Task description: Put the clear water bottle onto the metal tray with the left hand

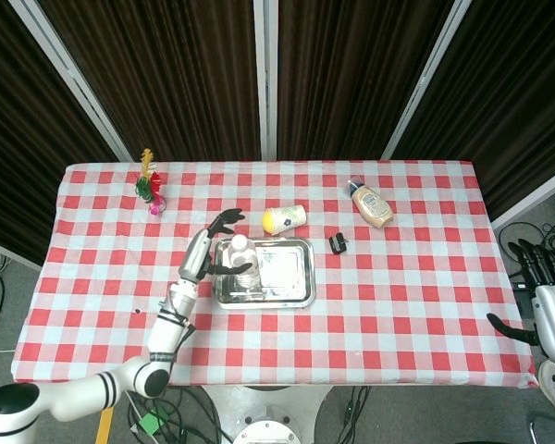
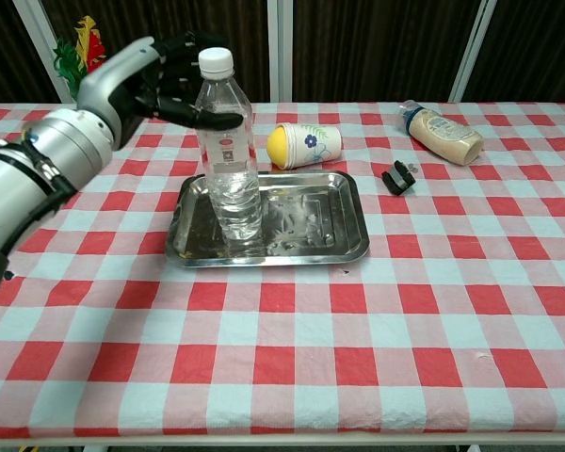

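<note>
Since our left hand [image 2: 165, 80] now has its fingers spread and holds nothing, what matters for the retreat is where the clear water bottle [image 2: 230, 155] lies from it: just to the hand's right and slightly nearer the chest camera, with a dark fingertip [image 2: 228, 120] touching or nearly touching its shoulder; we cannot tell which. The bottle stands upright on the left end of the metal tray [image 2: 334, 221], long axis vertical, white cap up, base flat on the tray floor. We judge the placing done, so the hand should draw away leftward from the bottle without brushing it. Our right hand [image 1: 548, 305] hangs well off to the tray's right, past the table [image 1: 416, 305] edge, fingers apart and empty.
</note>
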